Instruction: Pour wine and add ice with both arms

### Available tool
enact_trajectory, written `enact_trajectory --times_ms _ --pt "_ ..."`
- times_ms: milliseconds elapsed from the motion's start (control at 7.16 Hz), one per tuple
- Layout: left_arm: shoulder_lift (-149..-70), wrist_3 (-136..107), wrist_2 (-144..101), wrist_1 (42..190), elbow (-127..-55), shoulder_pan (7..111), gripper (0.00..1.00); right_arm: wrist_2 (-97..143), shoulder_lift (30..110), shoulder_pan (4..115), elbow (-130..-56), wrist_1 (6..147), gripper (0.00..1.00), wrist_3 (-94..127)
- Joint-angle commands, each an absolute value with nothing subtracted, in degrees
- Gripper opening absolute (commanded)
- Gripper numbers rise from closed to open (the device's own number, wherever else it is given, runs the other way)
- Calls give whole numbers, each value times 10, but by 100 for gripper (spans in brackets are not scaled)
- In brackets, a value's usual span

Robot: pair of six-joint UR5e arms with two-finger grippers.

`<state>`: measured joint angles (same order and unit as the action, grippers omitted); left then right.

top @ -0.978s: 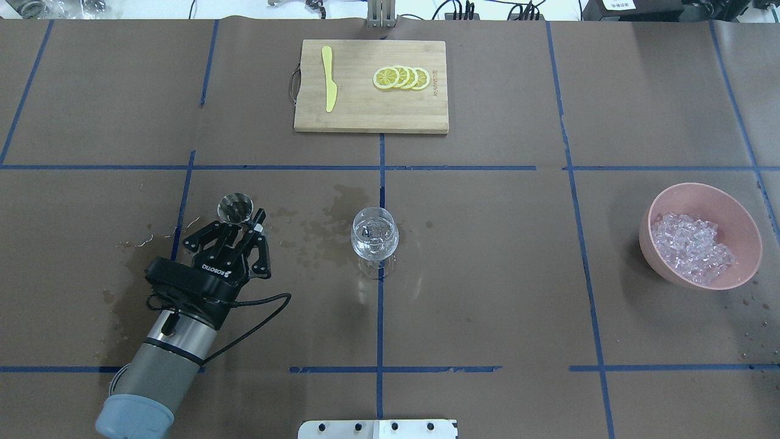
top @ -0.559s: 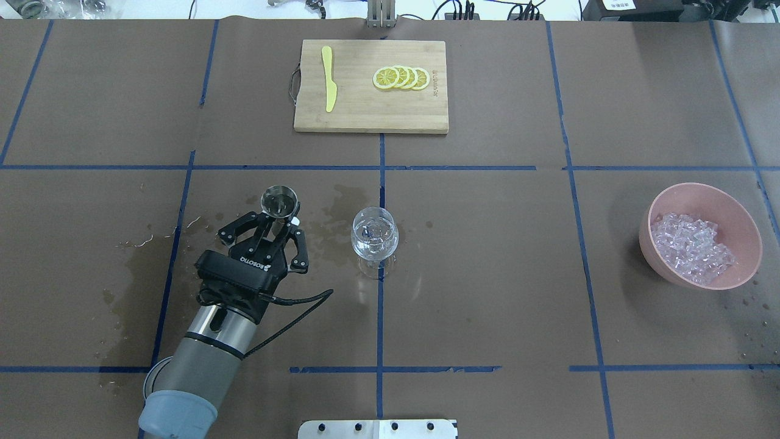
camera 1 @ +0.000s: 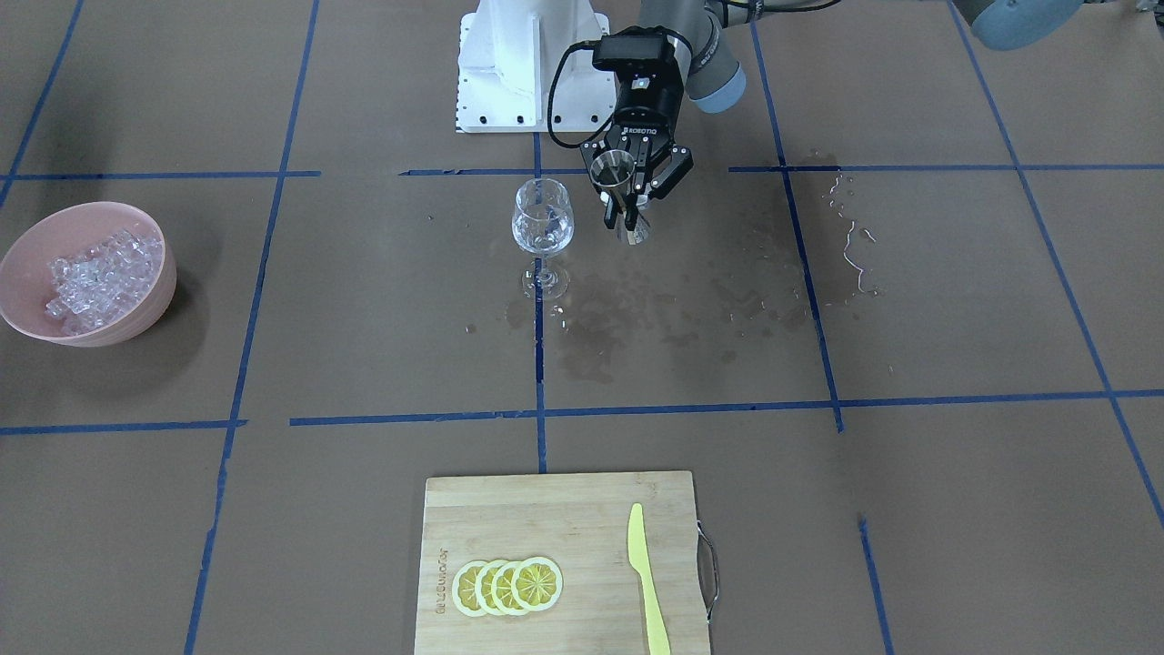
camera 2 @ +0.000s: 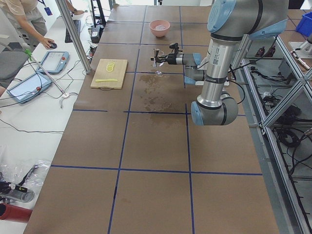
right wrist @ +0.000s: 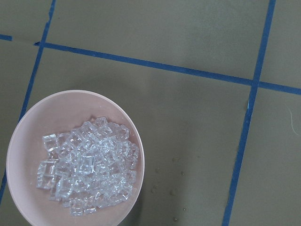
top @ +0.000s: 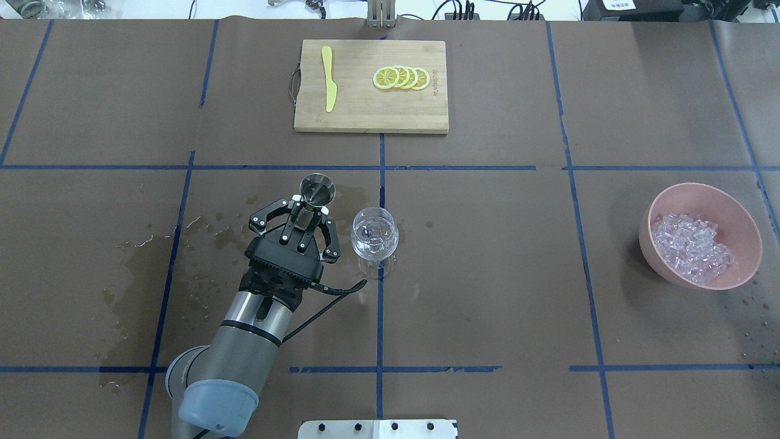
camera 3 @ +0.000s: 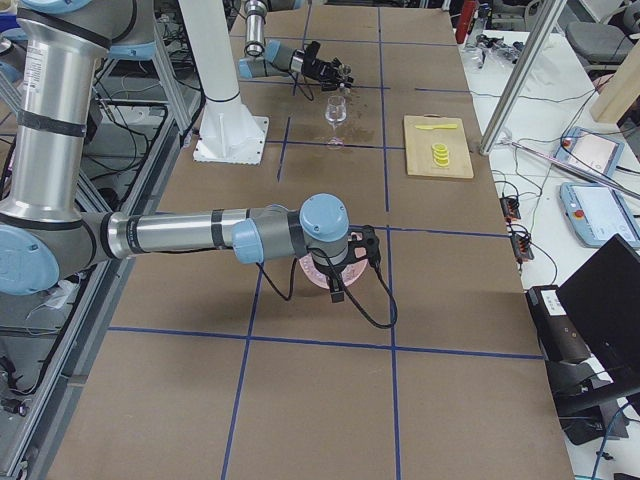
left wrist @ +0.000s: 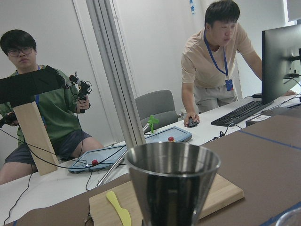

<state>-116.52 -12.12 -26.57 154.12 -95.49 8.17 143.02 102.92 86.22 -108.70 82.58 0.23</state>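
Note:
My left gripper (top: 309,206) is shut on a steel jigger (top: 318,188) and holds it upright just left of the clear wine glass (top: 375,235); both also show in the front view, the gripper (camera 1: 621,211), the jigger (camera 1: 614,172) and the glass (camera 1: 543,218). In the left wrist view the jigger (left wrist: 173,188) fills the middle and its wall hides any wine. The ice (top: 691,247) lies heaped in a pink bowl (top: 746,225) at the far right. My right gripper (camera 3: 345,275) hovers over that bowl; I cannot tell its state. The right wrist view looks down on the ice (right wrist: 87,167).
A bamboo cutting board (top: 359,116) at the far centre carries lemon slices (top: 401,78) and a yellow knife (top: 329,79). Wet patches (top: 140,262) darken the paper left of the glass. The white pedestal base (camera 1: 532,64) stands in front of the glass.
My left gripper has carried the jigger to the right, from well left of the wine glass to just beside it. The glass and the bowl have not moved.

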Motion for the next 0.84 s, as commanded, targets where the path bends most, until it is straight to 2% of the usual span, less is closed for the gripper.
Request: enact_trajectory --times_ms 0,699 --pt "-1167 -63 -265 1514 -955 81 0 1430 1029 862 -1086 826 100 3" --pt "-1196 86 -265 1427 -955 78 0 1429 1030 862 -1085 826 100 4"
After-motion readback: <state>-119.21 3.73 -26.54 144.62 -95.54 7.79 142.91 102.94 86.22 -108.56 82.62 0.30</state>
